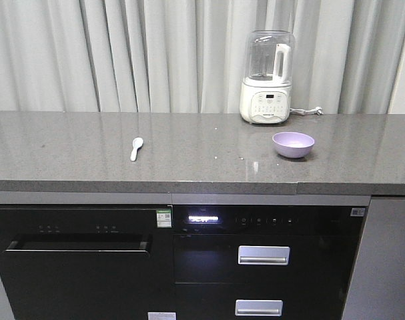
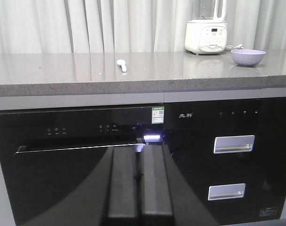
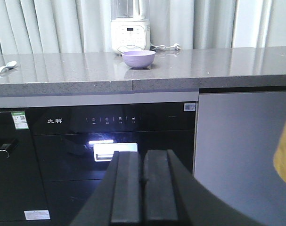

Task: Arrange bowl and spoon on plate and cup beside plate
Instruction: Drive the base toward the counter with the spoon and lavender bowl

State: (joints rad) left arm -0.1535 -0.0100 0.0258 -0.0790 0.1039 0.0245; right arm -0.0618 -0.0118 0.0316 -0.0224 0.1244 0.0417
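We are holding both arms level, a little higher than the countertop (image 1: 69, 147), facing the black appliance fronts (image 1: 82, 267). The left gripper (image 2: 139, 153) is showing its two fingers pressed together with nothing between them, and the right gripper (image 3: 142, 155) is doing the same (a tucked pose, we are judging, with no reach begun). The spoon (image 1: 136, 148) is lying on the countertop's left half, midway between front and back edges, scoop toward the back. The bowl (image 1: 293, 144) is sitting upright on the right half, well apart from the spoon, just in front of the blender (image 1: 267, 77) at the back edge. That spread is probably giving each arm its own item. We are finding no plate or cup in any view.
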